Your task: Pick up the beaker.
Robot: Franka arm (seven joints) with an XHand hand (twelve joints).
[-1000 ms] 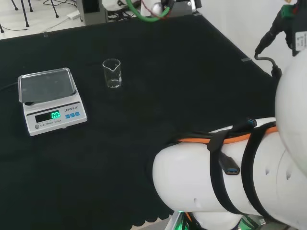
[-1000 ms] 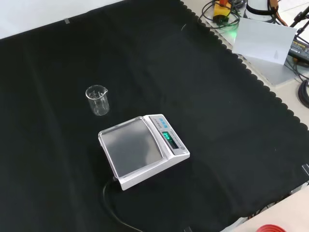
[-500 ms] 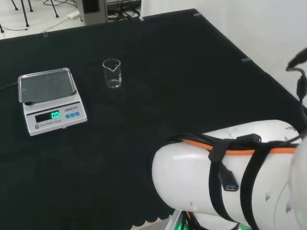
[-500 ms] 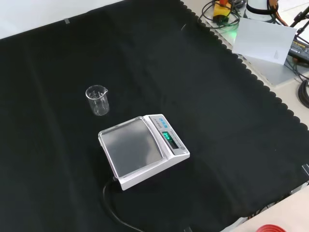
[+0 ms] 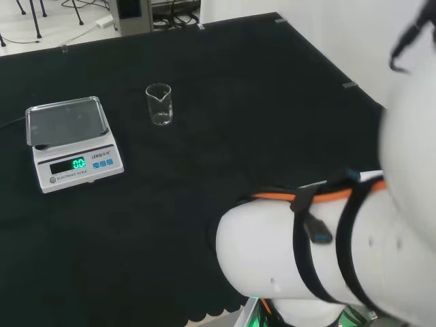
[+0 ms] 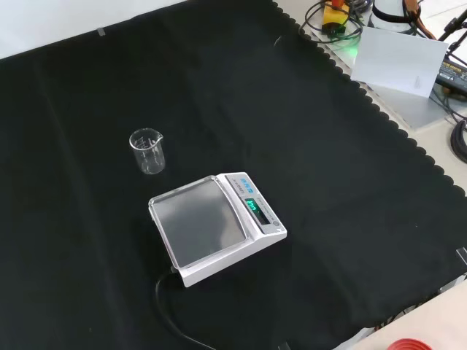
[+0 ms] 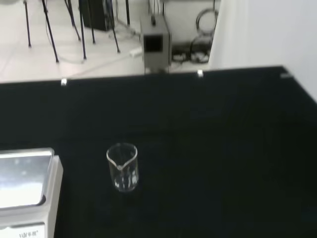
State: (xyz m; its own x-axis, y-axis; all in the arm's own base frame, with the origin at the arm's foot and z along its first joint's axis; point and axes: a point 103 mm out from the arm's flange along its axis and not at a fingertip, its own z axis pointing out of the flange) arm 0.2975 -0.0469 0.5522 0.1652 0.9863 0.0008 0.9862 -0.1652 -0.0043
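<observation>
Your beaker (image 5: 159,104) stands upright and looks empty on the black surface (image 6: 306,146), well in from every edge, with its spout pointing past the scale (image 6: 216,226) just beside it. In the front view the scale lies nearer the surface's front edge. You cannot tell how the hand's fingers stand.
</observation>
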